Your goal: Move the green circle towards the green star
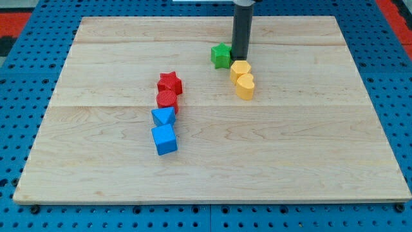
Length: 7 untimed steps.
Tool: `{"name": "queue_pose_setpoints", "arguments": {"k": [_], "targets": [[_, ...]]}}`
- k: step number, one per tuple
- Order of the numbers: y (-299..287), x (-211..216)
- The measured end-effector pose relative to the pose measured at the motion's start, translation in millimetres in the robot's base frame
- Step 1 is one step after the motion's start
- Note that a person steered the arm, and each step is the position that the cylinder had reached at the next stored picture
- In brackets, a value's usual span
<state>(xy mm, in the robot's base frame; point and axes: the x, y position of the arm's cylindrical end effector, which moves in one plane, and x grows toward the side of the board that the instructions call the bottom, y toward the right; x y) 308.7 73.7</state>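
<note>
While the dark rod stands upright near the view's top, my tip (239, 58) rests on the wooden tabletop (290, 148), just right of the green star (221, 55) and just above the yellow hexagon (240, 69). No hand is fitted to this arm, so there is no open or closed state to report.

Green star: upper middle of the tabletop, touching or nearly touching the rod on its right side.
Green circle: not visible anywhere; whether the rod hides it cannot be told.
Yellow hexagon: directly below my tip.
Yellow heart (245, 86): touching the hexagon's lower right.
Red star (170, 82): left of centre, well apart from the green star.
Red cylinder (167, 100): touching below the red star.
Blue triangle (163, 116): touching below the red cylinder.
Blue cube (164, 139): just below the triangle, ending that column.
</note>
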Motion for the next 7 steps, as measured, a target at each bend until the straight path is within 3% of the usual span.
{"name": "queue_pose_setpoints", "arguments": {"k": [1,2,4,7], "targets": [[35.8,-35.3],[35.8,-35.3],[32.3,-94.4],[24.2,-79.8]]}}
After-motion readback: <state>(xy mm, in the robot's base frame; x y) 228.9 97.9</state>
